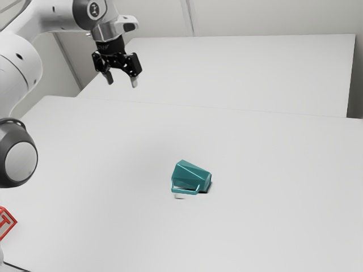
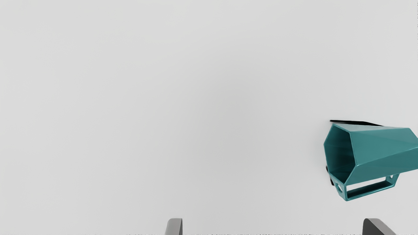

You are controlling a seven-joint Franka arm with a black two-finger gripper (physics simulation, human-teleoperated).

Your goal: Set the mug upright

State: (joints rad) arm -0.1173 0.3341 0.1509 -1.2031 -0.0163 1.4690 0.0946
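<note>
One teal mug point(image 2: 383, 148) lies on its side on the pale desk point(image 1: 108, 226), out in the open surface, well in from the far edge. From where I stand, its mouth point(image 2: 340, 155) points toward the exterior view's left and its base point(image 1: 207, 181) toward the right. The handle point(image 2: 370, 193) sticks out sideways, away from that far edge; whether it touches the desktop, I can't tell.

So the job isn't done as things lie: the mug still needs to be gripped, turned so the mouth faces up, stood on its base and let go.

It's an angular piece, six-sided at the mouth, with smooth flat facets, thin walls and a squared-off handle. Those facets might give a decent hold, though I'd guess a careless squeeze could roll it.

The jaws are wide apart with nothing between them, black with gray tips, high above the desk and well apart from the mug. Behind them comes the smooth white arm point(image 1: 14, 65). Low at the exterior view's left sits a red-edged block point(image 1: 5, 222). The desktop looks matte and plain.
</note>
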